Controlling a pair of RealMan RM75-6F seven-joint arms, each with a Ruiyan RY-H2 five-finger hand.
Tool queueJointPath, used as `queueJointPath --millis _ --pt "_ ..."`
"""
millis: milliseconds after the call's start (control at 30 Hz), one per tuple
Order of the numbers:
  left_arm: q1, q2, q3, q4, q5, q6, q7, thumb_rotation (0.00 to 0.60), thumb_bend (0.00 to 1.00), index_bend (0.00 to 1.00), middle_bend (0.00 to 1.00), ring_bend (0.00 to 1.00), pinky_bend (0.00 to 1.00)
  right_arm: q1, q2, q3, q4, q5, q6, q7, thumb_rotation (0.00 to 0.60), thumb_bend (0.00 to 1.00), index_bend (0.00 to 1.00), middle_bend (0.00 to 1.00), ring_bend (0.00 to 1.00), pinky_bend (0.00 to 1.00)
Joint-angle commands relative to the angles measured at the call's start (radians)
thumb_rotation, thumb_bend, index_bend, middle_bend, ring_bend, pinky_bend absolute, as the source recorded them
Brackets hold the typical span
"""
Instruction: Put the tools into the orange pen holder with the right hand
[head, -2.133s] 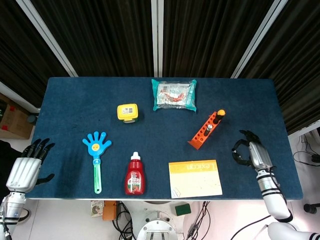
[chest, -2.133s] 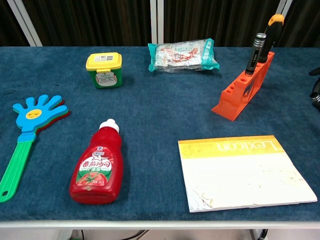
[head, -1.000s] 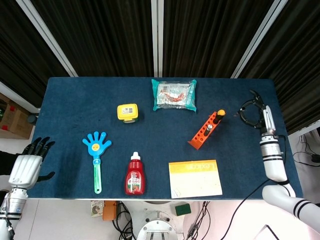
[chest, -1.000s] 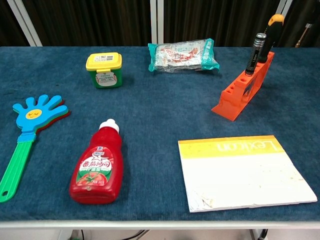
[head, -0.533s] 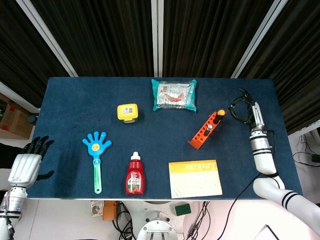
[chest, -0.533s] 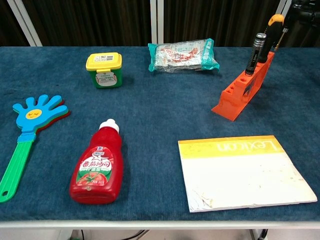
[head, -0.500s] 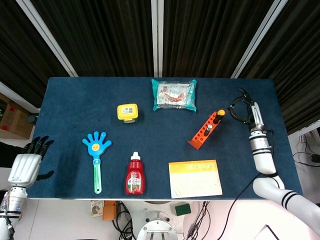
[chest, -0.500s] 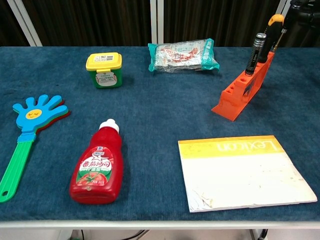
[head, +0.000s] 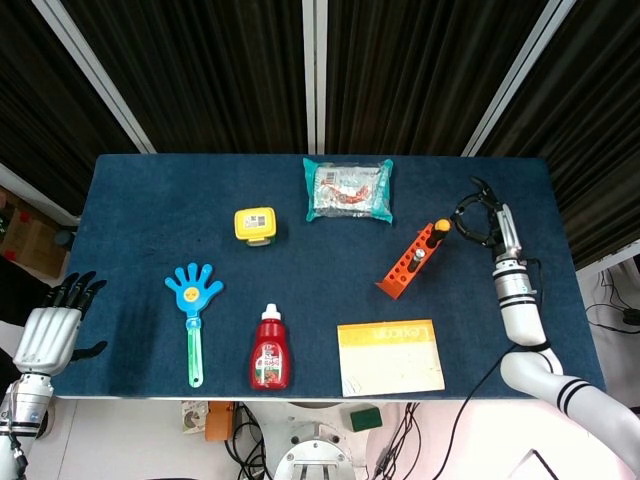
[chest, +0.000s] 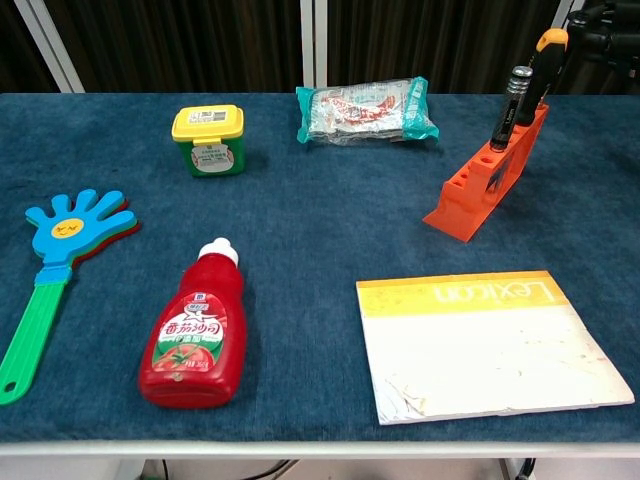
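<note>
The orange pen holder (head: 405, 265) (chest: 480, 185) lies slanted on the right half of the blue table. An orange-handled screwdriver (head: 440, 228) (chest: 545, 60) and a black-and-silver tool (head: 420, 252) (chest: 510, 105) stand in its far holes. My right hand (head: 483, 222) (chest: 603, 25) hovers just right of the holder's far end. Its fingers curl in a ring and pinch a thin tool, which is mostly hidden now. My left hand (head: 45, 335) hangs off the table's near left corner with fingers apart and nothing in it.
A teal snack packet (head: 347, 189) lies at the back centre and a yellow tub (head: 255, 223) to its left. A blue hand clapper (head: 192, 300), a ketchup bottle (head: 270, 350) and a yellow-and-white notebook (head: 390, 356) lie along the front.
My right hand rose from the table's right front, swung to the back right, then moved left toward the holder's far end. The left hand barely shifted.
</note>
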Motion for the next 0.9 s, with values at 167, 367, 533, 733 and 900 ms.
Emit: queueJointPath --millis 167,367,533,733,900 --pt "0.0 -0.001 0.0 0.0 -0.003 -0.001 0.002 0.6 0.05 0.15 0.07 0.03 0.19 0.004 -0.011 -0.003 0.017 0.001 -0.01 -0.002 0.6 0.35 0.71 0.08 0.0 0.0" --pt "-0.001 -0.002 0.0 0.0 -0.004 -0.002 0.003 0.6 0.05 0.15 0.07 0.03 0.19 0.005 -0.012 -0.014 0.023 -0.012 -0.019 0.005 0.6 0.34 0.66 0.06 0.0 0.0" --pt "-0.001 -0.001 0.0 0.0 -0.002 0.0 0.003 0.6 0.05 0.15 0.07 0.03 0.19 0.001 -0.005 -0.036 0.036 -0.052 -0.002 0.007 0.6 0.14 0.22 0.02 0.0 0.0" --pt "-0.002 -0.002 0.001 0.0 -0.003 -0.001 0.006 0.6 0.05 0.15 0.07 0.03 0.19 -0.01 0.005 -0.044 0.033 -0.061 0.018 0.008 0.6 0.08 0.0 0.0 0.0 0.0" --pt "-0.001 -0.004 0.002 0.0 -0.002 0.002 0.009 0.6 0.05 0.15 0.07 0.03 0.19 -0.031 0.022 -0.044 0.016 -0.067 0.044 0.04 0.6 0.07 0.0 0.0 0.0 0.0"
